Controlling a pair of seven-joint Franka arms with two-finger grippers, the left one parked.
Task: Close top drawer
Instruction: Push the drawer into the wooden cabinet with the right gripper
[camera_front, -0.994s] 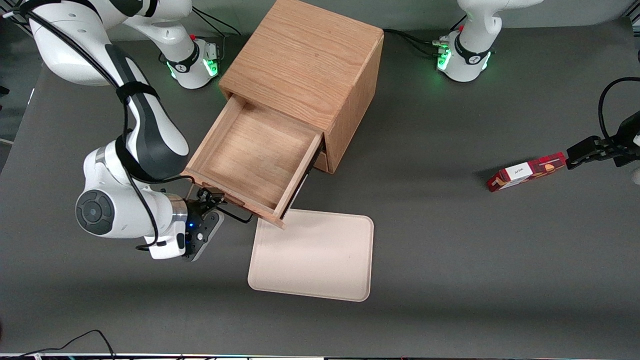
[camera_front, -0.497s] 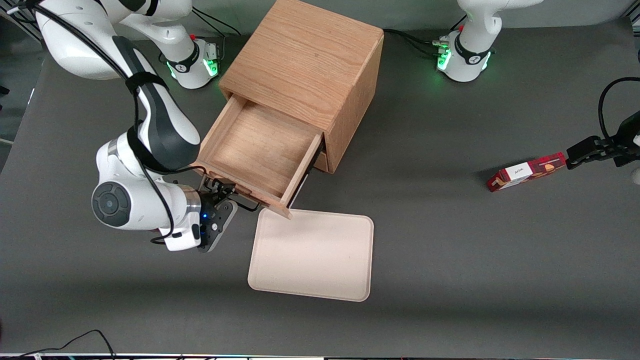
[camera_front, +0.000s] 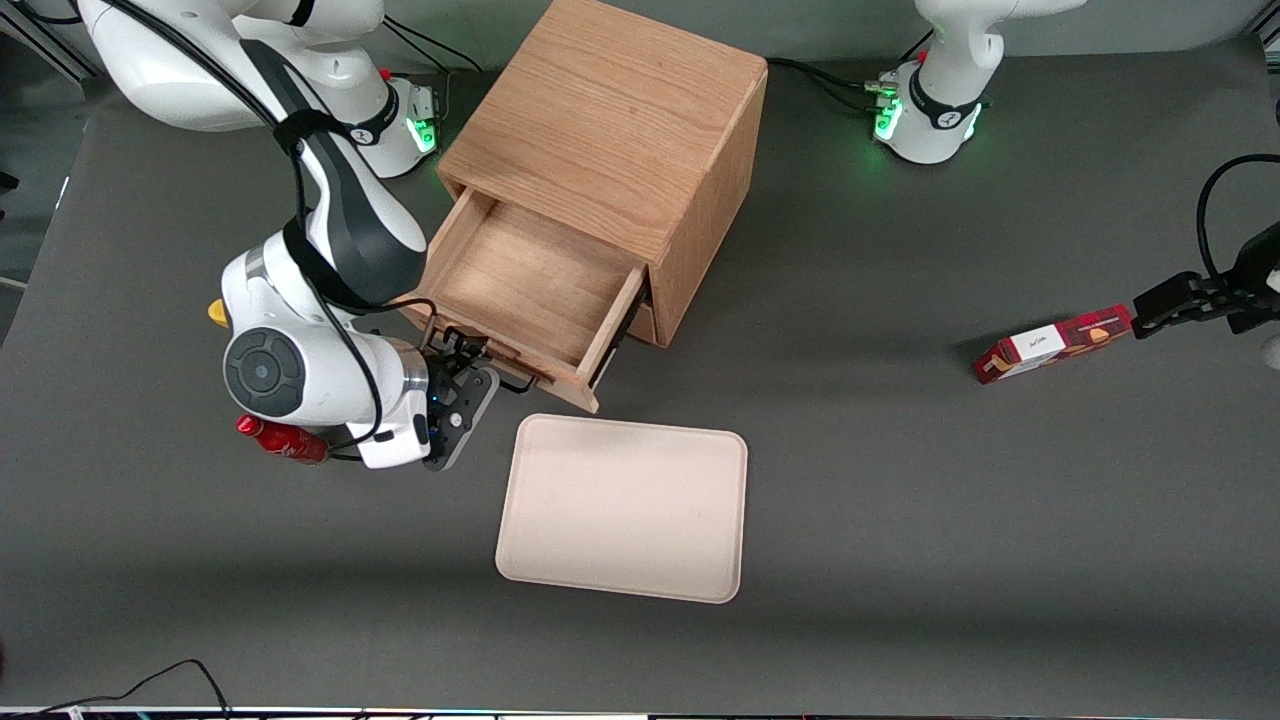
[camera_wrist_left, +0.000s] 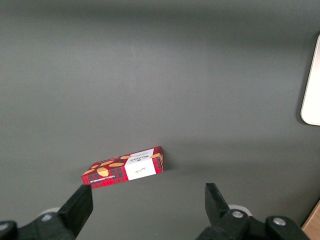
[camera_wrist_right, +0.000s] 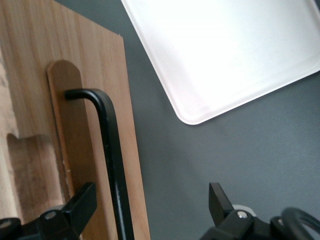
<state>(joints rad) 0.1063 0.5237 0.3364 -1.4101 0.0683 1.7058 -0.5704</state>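
Light oak top drawer (camera_front: 522, 290) with thin black wire handle (camera_wrist_right: 111, 155) is half out of cabinet (camera_front: 610, 130). Gripper (camera_wrist_right: 150, 210) fingers apart, straddling the handle. Rigid, light, slides easily; push on front panel.

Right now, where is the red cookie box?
The red cookie box lies flat on the table toward the parked arm's end, far from the top drawer, where the gripper sits open at its front.

A robotics lab: two white arm bases (camera_front: 925, 110) with green lights bolted onto a grey table (camera_front: 900, 480).
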